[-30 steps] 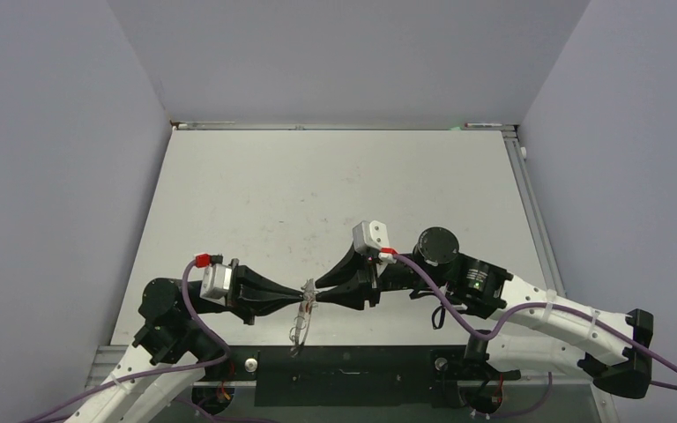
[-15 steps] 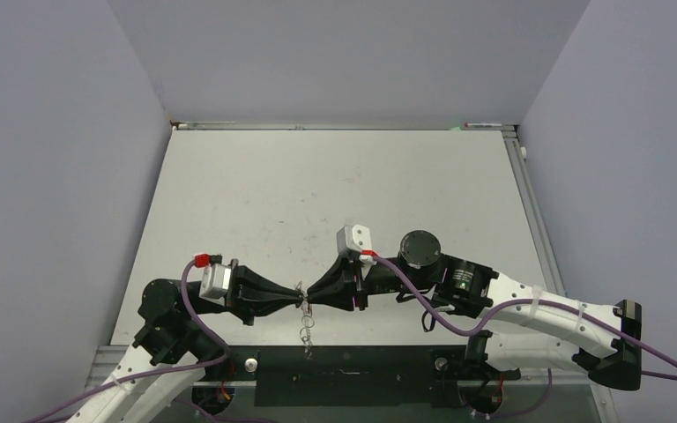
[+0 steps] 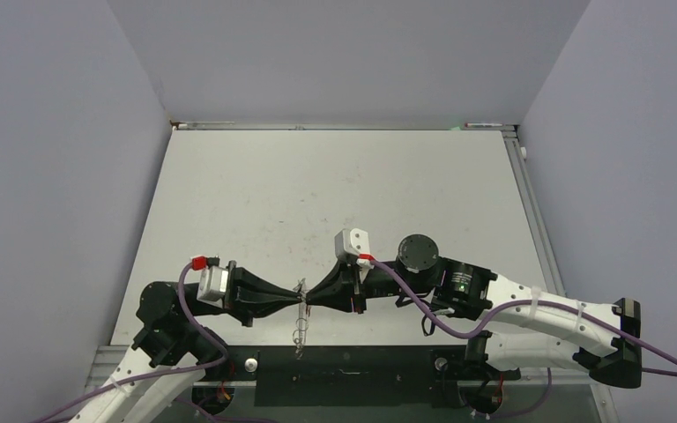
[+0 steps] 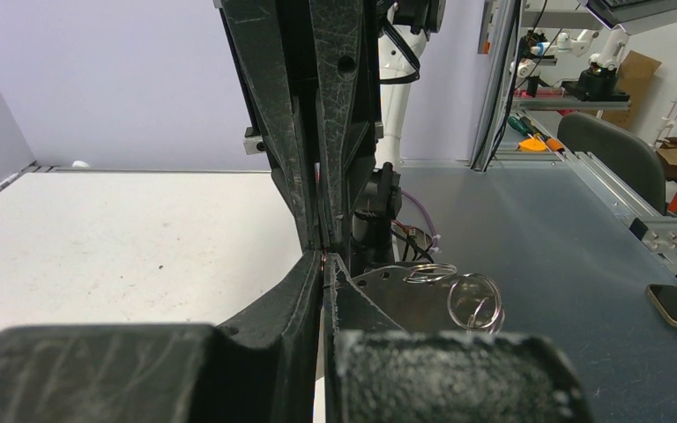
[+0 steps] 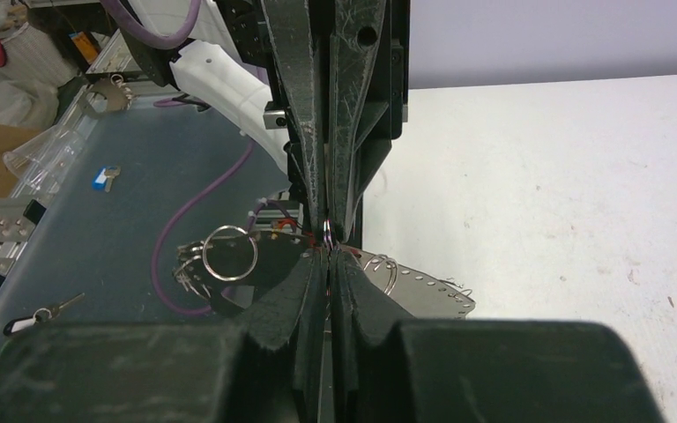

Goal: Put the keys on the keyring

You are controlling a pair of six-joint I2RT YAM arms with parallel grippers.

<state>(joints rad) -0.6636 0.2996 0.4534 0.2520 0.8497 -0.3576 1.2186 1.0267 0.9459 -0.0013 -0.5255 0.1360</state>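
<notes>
Two grippers meet tip to tip above the near edge of the table (image 3: 335,194), with the keyring hanging below them.
The right arm has slid leftward since a second ago, and the meeting point has shifted slightly with it. The left gripper (image 3: 296,300) and right gripper (image 3: 310,300) each have their fingers pressed together. The keyring (image 3: 299,328) hangs from where they touch, but which pair grips it cannot be told. Its wire loops (image 4: 473,304) dangle freely. A red sliver (image 4: 322,256) between the tips may be a key's tag.
</notes>
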